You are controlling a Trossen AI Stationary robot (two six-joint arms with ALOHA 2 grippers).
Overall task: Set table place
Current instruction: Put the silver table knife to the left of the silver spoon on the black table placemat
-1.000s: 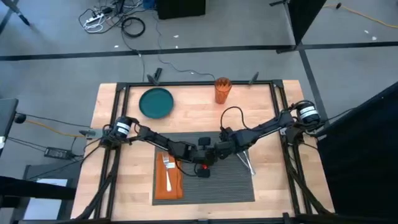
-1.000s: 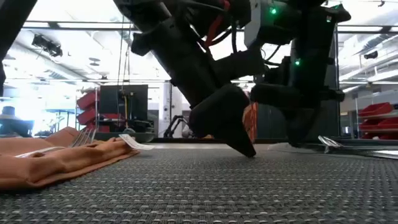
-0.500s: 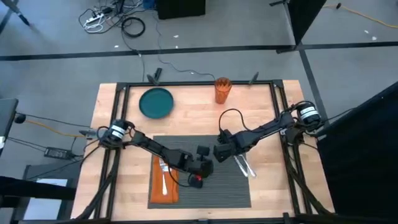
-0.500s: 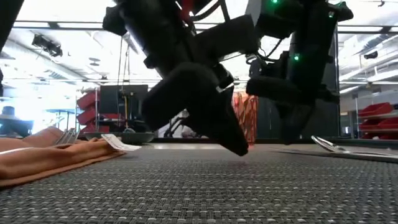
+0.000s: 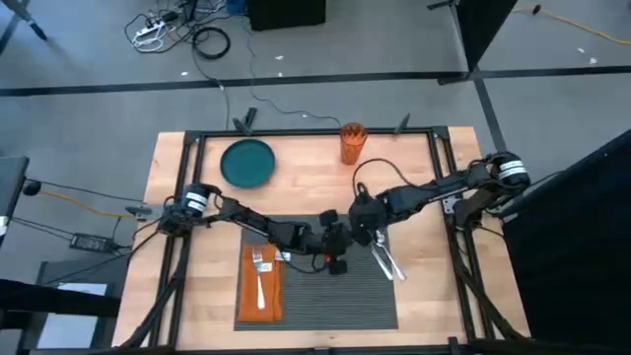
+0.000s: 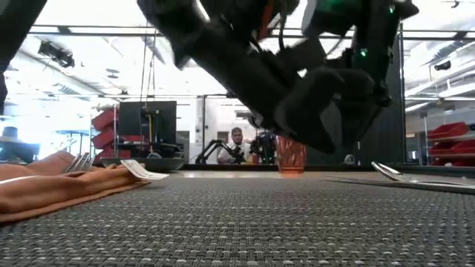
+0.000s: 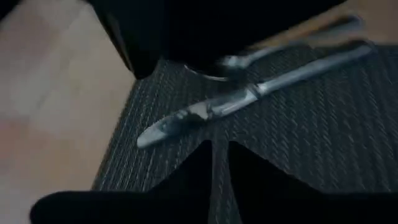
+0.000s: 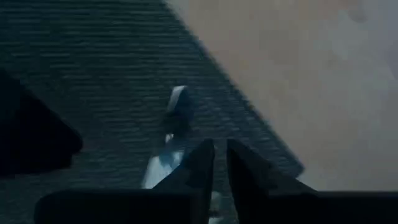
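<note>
Large light wood-grain tabletop with black metal frame [image 5: 419,202], seen from above. The dark grey ribbed rectangular placemat [image 5: 345,301] lies at the near centre of the tabletop, carrying a folded orange cloth napkin [image 5: 259,291] with a fork on its left part and a silver knife and spoon [image 5: 386,261] on its right. A round teal plate [image 5: 247,163] and an orange cup [image 5: 352,142] stand beyond it. Left gripper [image 5: 336,240] and right gripper [image 5: 367,229] meet above the placemat's far edge, each with fingers pressed nearly together, holding nothing.

Grey ribbed placemat [image 5: 335,296] flat, table [image 5: 306,173] front-ctr
</note>
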